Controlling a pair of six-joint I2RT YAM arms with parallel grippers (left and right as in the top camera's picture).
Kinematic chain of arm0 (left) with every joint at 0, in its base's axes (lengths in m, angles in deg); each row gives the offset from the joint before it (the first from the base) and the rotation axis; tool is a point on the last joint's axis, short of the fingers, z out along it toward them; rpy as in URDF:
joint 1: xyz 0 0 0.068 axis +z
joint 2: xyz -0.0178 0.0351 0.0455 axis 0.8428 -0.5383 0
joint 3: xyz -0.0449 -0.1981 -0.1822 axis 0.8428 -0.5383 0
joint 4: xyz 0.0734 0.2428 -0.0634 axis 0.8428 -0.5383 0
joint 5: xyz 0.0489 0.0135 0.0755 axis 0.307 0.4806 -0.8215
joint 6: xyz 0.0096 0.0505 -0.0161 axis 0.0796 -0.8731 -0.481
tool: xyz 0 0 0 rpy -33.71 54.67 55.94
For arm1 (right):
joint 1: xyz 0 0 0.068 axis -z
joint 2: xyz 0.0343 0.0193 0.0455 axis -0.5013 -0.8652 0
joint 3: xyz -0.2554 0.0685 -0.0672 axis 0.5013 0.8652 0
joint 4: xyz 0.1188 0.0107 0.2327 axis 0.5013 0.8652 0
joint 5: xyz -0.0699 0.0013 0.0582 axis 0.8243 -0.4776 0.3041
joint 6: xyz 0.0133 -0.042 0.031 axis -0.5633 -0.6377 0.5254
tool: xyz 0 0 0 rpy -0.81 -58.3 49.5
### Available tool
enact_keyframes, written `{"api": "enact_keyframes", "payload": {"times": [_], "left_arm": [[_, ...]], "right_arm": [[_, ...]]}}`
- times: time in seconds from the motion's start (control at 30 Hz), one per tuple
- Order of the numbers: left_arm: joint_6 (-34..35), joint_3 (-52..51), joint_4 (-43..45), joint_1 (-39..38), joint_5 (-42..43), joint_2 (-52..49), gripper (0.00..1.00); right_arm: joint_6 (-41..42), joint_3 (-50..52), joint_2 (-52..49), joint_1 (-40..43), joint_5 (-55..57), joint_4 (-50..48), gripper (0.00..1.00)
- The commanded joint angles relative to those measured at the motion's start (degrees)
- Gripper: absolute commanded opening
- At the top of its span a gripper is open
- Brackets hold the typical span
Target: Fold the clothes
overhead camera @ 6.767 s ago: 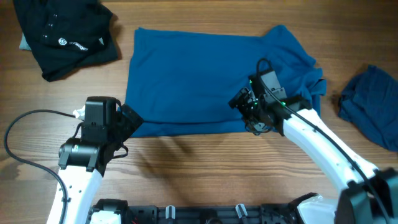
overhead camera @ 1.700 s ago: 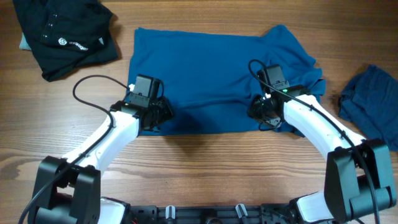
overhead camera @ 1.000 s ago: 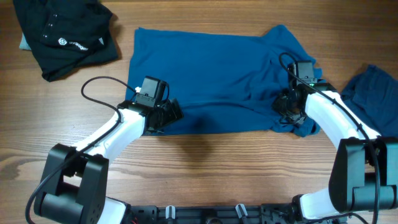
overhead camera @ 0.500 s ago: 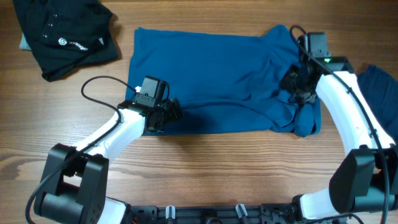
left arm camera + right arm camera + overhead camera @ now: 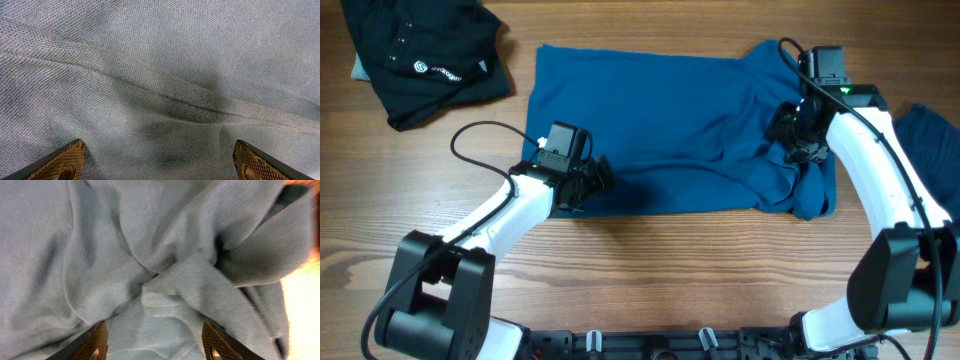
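While left claw point(image 5: 165, 162) and right claw point(image 5: 155, 341) gape empty over T-shirt point(image 5: 650, 110), darker garment point(image 5: 935, 135) cropped at edge

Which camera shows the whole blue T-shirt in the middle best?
The overhead view: it takes in nearly the whole blue T-shirt, flat at left, bunched at right, with the arms covering small parts. The left wrist view shows only a close patch with one crease; the right wrist view only its rumpled folds.
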Motion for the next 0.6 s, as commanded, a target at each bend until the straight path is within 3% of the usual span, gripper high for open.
{"api": "enact_keyframes", "payload": {"times": [0.0, 0.57], "left_arm": [[-0.04, 0.2, 0.15, -0.52, 0.26, -0.81, 0.95], [-0.07, 0.2, 0.17, -0.52, 0.26, -0.81, 0.97]], "right_arm": [[4.09, -0.79, -2.99, 0.04, -5.35, 0.26, 0.6], [10.23, -0.76, -9.29, -0.74, 3.5, -0.26, 0.56]]}}
